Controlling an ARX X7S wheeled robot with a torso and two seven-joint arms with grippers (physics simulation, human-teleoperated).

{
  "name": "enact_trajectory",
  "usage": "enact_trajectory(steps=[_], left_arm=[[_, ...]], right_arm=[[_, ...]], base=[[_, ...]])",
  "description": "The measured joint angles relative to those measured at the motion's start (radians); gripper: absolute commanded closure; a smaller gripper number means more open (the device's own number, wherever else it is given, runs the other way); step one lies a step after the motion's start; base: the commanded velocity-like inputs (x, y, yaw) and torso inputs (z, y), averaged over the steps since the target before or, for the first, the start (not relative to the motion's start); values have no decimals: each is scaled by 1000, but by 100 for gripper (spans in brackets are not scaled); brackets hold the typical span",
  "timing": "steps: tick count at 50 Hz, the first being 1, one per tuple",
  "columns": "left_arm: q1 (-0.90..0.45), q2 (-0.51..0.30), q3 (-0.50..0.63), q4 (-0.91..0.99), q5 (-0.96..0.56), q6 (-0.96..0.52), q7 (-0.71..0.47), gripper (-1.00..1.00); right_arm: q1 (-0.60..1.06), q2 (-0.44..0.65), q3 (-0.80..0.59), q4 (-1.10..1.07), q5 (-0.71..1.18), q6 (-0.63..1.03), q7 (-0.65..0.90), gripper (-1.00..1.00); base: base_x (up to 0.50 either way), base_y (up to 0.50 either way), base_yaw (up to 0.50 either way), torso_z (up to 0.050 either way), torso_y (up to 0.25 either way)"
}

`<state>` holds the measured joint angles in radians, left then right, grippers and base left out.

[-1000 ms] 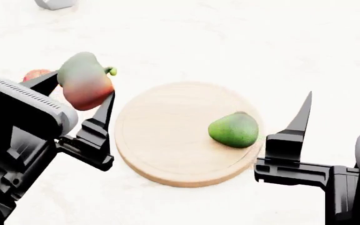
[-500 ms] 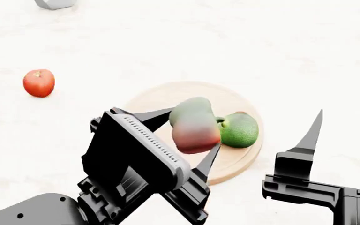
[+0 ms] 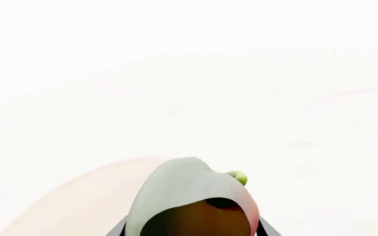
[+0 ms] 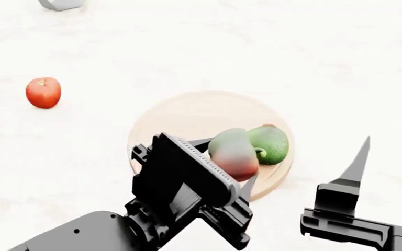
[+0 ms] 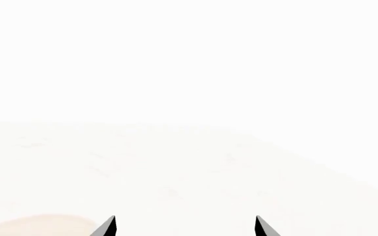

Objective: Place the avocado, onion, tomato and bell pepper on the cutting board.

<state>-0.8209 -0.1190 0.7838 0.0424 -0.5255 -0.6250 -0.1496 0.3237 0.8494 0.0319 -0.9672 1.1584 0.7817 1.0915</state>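
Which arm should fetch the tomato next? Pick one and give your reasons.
Left. The tomato lies on the left side of the table, far from the right gripper. But the left gripper first has to release the bell pepper onto the cutting board.

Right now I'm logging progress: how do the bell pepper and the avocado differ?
The bell pepper is green fading to red; the avocado is plain green. The pepper is clamped in the left hand; the avocado lies free on the cutting board. Both are over the board.

A white, faintly mottled desk (image 4: 271, 47) carries a round pale wooden cutting board (image 4: 180, 117), a glossy red tomato (image 4: 43, 92) well apart, and a grey object (image 4: 61, 4) at its far edge.
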Motion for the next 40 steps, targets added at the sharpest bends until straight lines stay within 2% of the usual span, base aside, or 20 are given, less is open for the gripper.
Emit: enact_trajectory(steps=[14,33,34,40], left_arm=[[-49,46,-12,-186,3,52,21,100],[-29,62,19,-324,-5,108,32,100],[-28,62,20,-327,-7,109,32,-100],[-22,57,22,-321,-35,108,24,-100]], right_arm=[[-20,14,16,-1,6,-14,-1,-100],[-54,24,29,-3,4,-34,-7,-100],[-55,24,30,-4,4,-35,-7,-100],[-63,25,32,-5,5,-40,-6,-100]], base=[[0,0,0,0,1],[0,0,0,0,0],[0,0,0,0,0],[0,0,0,0,0]])
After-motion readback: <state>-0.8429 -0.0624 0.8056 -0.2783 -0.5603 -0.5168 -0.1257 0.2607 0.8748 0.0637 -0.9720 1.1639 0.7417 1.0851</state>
